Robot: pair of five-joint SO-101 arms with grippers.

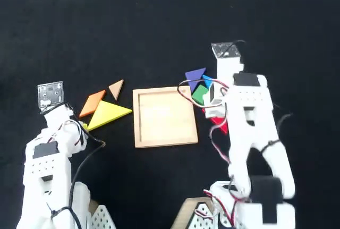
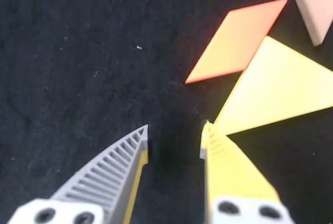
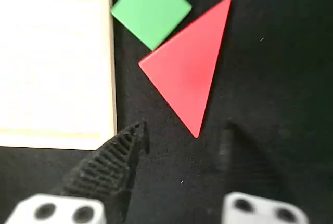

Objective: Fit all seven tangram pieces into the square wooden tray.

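The square wooden tray (image 1: 164, 116) lies mid-table with bare wood inside. To its left lie an orange parallelogram (image 1: 92, 103), a big yellow triangle (image 1: 109, 113) and a small tan triangle (image 1: 116, 87). My left gripper (image 2: 174, 141) is open just short of the yellow triangle (image 2: 281, 89), its yellow fingertip at that piece's corner. Right of the tray lie purple (image 1: 195, 75), blue (image 1: 208, 80), green (image 1: 200, 94) and red (image 1: 220, 125) pieces. My right gripper (image 3: 182, 135) is open, with the red triangle's (image 3: 190, 73) point between its fingertips.
The black cloth runs wide behind the pieces. In the right wrist view the tray's edge (image 3: 112, 78) runs close beside the red triangle and the green square (image 3: 151, 8). The orange parallelogram (image 2: 237, 39) touches the yellow triangle. Both arm bases stand at the near edge.
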